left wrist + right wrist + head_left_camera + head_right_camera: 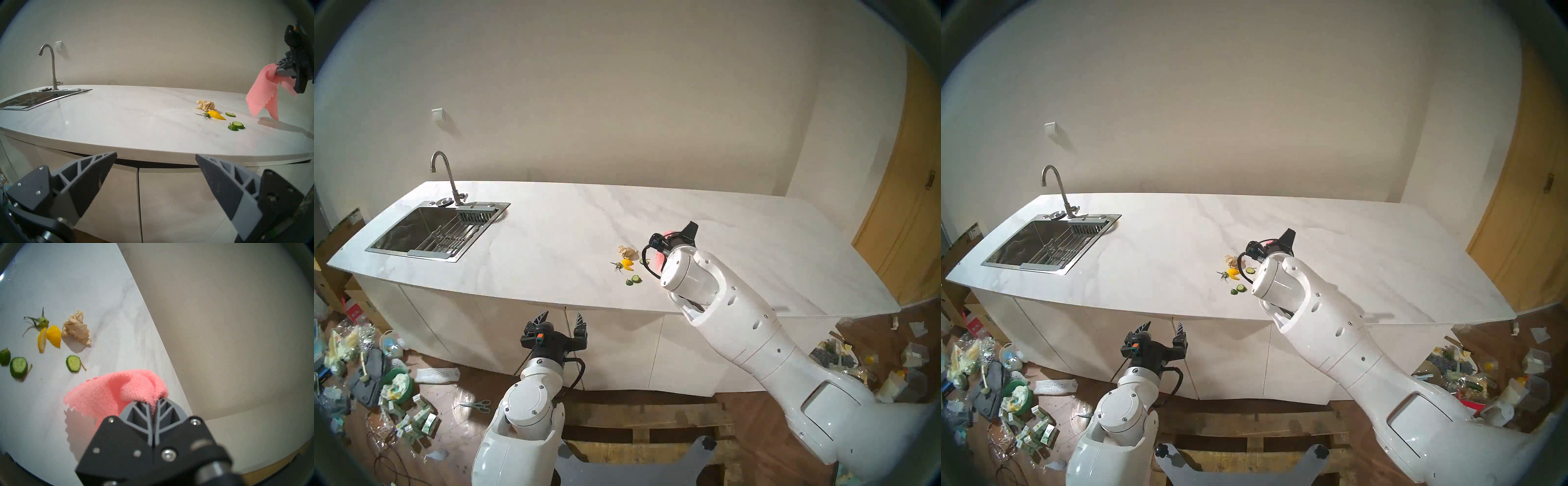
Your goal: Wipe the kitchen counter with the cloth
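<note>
My right gripper: clamped on the pink cloth, above the desk.
My left gripper: wide, empty.

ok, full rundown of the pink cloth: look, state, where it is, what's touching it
The cloth is salmon-pink, a soft waffle-textured fabric with zigzag-cut edges. The right gripper has its jaws shut on a bunched part; the rest hangs in loose folds above the kitchen counter, casting a shadow on it. Whether its lowest tip touches the counter is unclear. It hangs to the right of the food scraps, apart from them.
</note>
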`<state>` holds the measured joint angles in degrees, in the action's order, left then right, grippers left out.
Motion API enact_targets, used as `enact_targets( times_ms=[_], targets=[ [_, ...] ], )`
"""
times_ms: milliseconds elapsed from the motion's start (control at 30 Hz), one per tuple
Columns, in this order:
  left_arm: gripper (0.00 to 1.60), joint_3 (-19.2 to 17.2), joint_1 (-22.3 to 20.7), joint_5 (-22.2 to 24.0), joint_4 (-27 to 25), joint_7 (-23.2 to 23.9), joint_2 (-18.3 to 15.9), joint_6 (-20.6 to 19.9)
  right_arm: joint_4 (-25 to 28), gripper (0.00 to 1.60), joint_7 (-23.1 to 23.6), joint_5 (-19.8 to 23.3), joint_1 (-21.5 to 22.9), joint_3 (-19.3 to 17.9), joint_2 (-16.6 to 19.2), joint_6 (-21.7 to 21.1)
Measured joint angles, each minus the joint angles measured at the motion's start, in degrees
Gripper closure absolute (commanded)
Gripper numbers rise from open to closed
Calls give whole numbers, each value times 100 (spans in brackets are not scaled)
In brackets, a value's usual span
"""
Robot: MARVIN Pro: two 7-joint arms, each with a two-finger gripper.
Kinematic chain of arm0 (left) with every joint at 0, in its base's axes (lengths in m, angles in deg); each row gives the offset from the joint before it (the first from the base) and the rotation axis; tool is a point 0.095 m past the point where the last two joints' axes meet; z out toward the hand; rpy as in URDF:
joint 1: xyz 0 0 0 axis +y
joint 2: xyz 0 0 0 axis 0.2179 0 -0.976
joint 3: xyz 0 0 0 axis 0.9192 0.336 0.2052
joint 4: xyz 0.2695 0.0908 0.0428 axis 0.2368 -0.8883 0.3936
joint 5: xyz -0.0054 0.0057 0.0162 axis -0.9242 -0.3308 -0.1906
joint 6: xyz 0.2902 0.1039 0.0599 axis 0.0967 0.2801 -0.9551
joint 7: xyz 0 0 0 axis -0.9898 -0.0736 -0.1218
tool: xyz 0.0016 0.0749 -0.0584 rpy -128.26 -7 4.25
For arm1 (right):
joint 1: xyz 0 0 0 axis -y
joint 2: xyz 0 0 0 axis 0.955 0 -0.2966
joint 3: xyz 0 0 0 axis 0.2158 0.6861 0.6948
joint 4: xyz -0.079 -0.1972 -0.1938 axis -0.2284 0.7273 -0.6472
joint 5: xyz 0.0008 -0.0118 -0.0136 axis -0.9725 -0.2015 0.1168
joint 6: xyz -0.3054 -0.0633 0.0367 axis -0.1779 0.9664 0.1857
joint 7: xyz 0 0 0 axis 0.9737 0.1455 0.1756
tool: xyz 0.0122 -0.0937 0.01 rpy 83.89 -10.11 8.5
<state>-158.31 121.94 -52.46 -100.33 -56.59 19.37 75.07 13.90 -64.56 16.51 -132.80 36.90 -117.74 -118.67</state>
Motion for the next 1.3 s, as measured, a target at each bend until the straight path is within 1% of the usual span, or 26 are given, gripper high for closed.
enact_targets(
  times_ms=[233, 300, 567, 800, 933, 1300],
  targets=[
    [0, 0, 0, 0, 0, 0, 0, 0, 517, 160, 375, 109, -327, 154, 336, 44],
    [0, 1, 0, 0, 0, 0, 0, 0, 590, 160, 429, 126, -373, 178, 387, 50],
    [0, 1, 1, 0, -7, 0, -1, 0, 1185, 160, 837, 235, -693, 344, 802, 58],
    [0, 1, 6, 2, -20, 4, -2, -1, 1598, 160, 1093, 288, -869, 510, 991, 17],
    [0, 1, 8, 5, -29, 5, -4, -1, 1504, 160, 1111, 269, -863, 633, 927, -18],
    [0, 1, 8, 6, -31, 4, -5, 0, 599, 160, 965, 216, -542, 951, 366, -38]
  ],
)
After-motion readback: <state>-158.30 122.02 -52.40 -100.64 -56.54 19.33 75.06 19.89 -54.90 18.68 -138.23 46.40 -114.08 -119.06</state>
